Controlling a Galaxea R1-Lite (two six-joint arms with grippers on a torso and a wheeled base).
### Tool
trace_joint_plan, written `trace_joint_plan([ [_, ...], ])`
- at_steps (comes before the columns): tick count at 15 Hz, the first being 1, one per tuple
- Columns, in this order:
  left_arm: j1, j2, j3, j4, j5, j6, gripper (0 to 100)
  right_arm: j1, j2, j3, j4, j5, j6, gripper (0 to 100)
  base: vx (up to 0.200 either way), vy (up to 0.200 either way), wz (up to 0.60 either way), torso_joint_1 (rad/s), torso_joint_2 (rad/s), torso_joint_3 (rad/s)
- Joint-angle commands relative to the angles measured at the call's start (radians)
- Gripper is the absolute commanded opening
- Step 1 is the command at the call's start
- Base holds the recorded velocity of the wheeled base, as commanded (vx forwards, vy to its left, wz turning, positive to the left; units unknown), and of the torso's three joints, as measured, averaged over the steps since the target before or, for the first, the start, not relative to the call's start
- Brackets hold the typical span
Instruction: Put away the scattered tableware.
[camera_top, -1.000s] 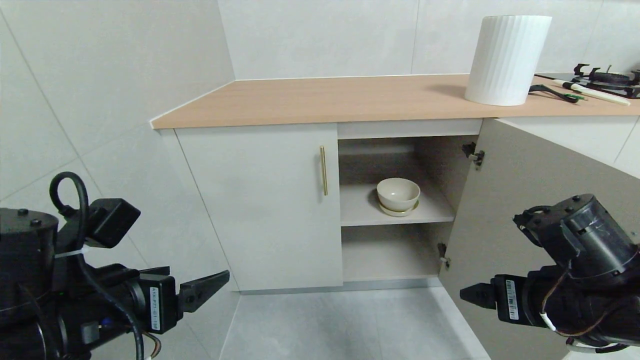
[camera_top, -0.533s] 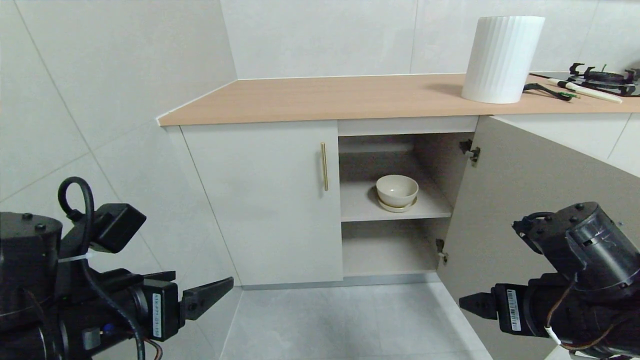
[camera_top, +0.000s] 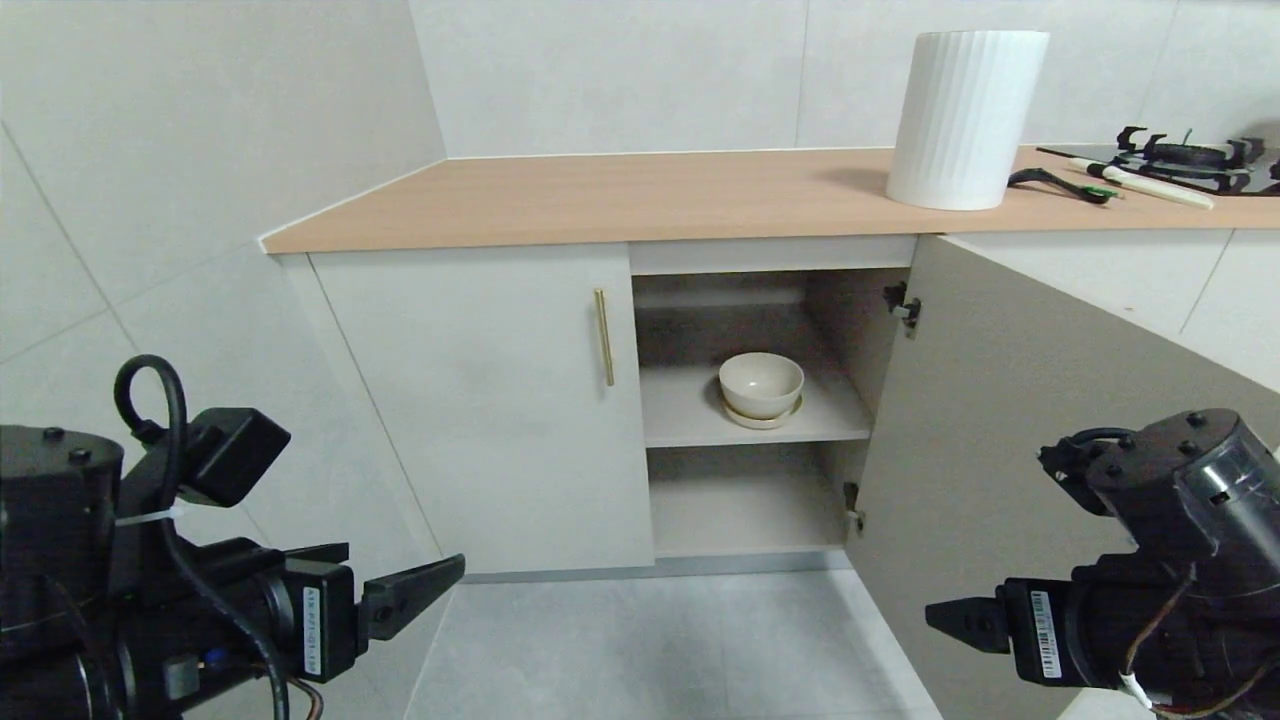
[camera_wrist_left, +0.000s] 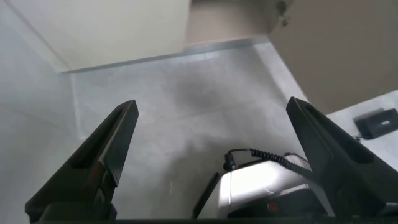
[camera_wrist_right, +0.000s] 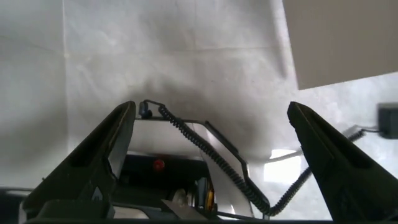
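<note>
One bowl (camera_top: 761, 382), cream and glazed, sits upright on a shallow plate (camera_top: 742, 418) of the same colour. Both rest on the upper shelf (camera_top: 685, 415) of the base cabinet (camera_top: 770, 256), in the compartment whose open door (camera_top: 1000, 430) swings out to the robot's right. The closed door (camera_top: 480, 400) beside it carries a brass handle (camera_top: 603, 337). Material is judged ceramic: rigid, fairly heavy for its size, smooth enough to slip between hard fingers, and liable to chip if knocked against the shelf edge or the plate beneath. The best hold on the bowl is likely a pinch over the rim, one finger inside the wall and one outside, lifted straight up so the plate is not dragged along. The plate lies low and flat with little edge to catch, so it would be the harder piece to grasp. The left gripper (camera_wrist_left: 211, 107) hangs low over the floor (camera_top: 680, 650), fingers spread wide and holding nothing. The right gripper (camera_wrist_right: 211, 109) is likewise wide apart and empty. Both are well apart from the shelf. The countertop (camera_top: 620, 195) holds a tall ribbed white cylinder (camera_top: 965, 120), a dark utensil (camera_top: 1060, 183), a pale-handled tool (camera_top: 1145, 184) and a hob grate (camera_top: 1190, 155).
</note>
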Motion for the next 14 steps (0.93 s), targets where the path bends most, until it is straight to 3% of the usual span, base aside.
trace_joint_plan([
  [1,0.001,0.003,0.000,0.000,0.001,0.000,100,0.004,-0.010,0.005,0.002,0.001,-0.006,100,0.000,-0.200,0.00,0.007,0.01,0.002],
  [4,-0.001,0.003,0.000,0.000,0.001,0.000,100,0.010,-0.050,0.022,0.034,0.018,-0.072,100,0.000,-0.200,0.00,-0.001,0.00,0.002],
  [10,0.001,0.003,0.000,0.000,-0.001,-0.002,100,-0.002,-0.037,-0.067,0.301,0.036,-0.077,100,0.000,-0.167,0.00,0.001,0.00,0.000],
  [12,0.001,0.002,0.000,-0.002,-0.001,-0.002,100,-0.065,-0.028,-0.099,0.373,0.034,-0.078,100,0.000,0.000,0.00,0.000,0.00,0.000],
  [14,0.001,0.002,0.000,-0.002,-0.001,-0.002,100,-0.280,-0.028,-0.124,0.395,0.025,-0.176,100,0.000,0.000,0.00,0.000,0.00,0.000],
])
